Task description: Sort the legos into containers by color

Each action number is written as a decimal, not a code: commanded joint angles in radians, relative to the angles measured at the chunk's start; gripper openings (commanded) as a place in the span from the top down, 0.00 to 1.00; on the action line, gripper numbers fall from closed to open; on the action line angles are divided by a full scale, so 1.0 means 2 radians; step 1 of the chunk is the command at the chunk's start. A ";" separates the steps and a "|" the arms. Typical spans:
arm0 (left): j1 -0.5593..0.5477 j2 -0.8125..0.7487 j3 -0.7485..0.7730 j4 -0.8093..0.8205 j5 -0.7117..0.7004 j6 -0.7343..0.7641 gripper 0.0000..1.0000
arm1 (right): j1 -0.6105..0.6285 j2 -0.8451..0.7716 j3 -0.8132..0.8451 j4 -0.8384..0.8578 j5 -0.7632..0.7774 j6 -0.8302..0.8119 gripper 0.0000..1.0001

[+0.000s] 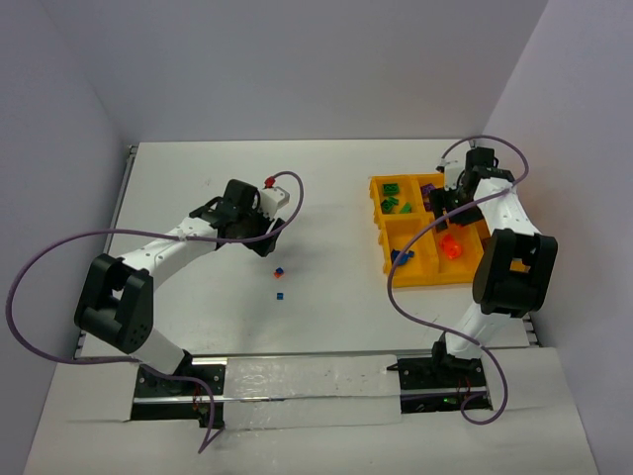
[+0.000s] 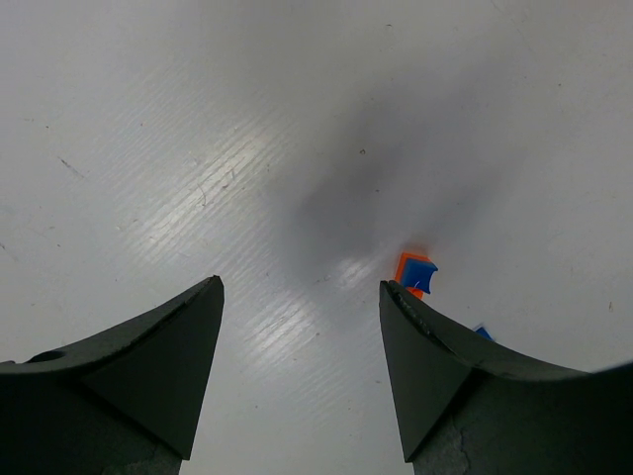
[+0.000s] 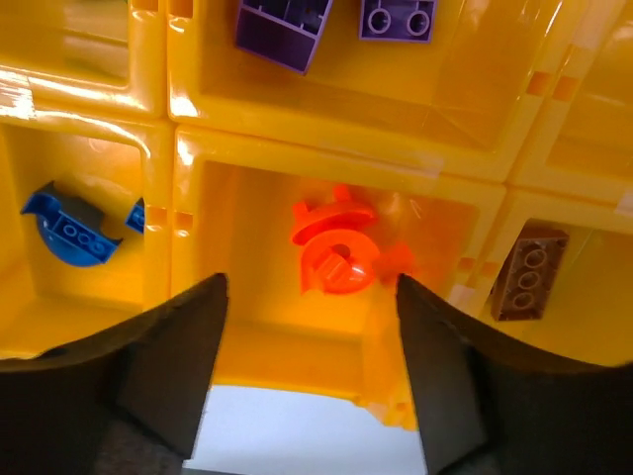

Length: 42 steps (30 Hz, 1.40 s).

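Two stray legos lay on the table (image 1: 326,307) by the left gripper (image 2: 300,285). A tiny blue-on-orange bit (image 2: 415,274) sat just beyond the tip of one finger, and a small blue bit (image 2: 482,332) was half hidden behind that same finger. That gripper's jaws stood apart, with nothing between them.

The right gripper (image 3: 310,281) hung over the yellow-orange tray (image 3: 163,198), its jaws also apart and empty. Orange dish pieces (image 3: 336,255) sat in the compartment straight ahead of its fingertips. A blue curved brick (image 3: 69,228) lay in the compartment to one side and a brown brick (image 3: 529,272) in the one on the other side. Purple bricks (image 3: 282,25) were in the one beyond. Green bricks (image 1: 396,204) filled a compartment off to its left.
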 commanded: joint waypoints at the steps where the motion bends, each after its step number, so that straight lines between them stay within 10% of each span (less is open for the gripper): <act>1: 0.000 -0.007 0.009 0.017 0.003 0.001 0.26 | 0.004 0.005 0.003 0.012 -0.005 0.005 0.77; 9: -0.001 -0.005 0.012 0.017 0.003 0.000 0.26 | 0.005 0.007 -0.004 0.026 0.013 0.008 0.99; 12: 0.000 -0.009 0.010 0.021 0.009 -0.001 0.24 | 0.005 0.003 -0.002 0.019 0.001 0.004 0.51; 19: -0.005 -0.001 0.005 0.017 0.011 -0.002 0.26 | 0.004 -0.038 0.014 0.019 -0.066 0.010 0.00; 42: -0.082 0.070 -0.004 -0.017 0.032 -0.006 0.39 | 0.004 -0.061 0.062 0.010 -0.130 0.035 0.00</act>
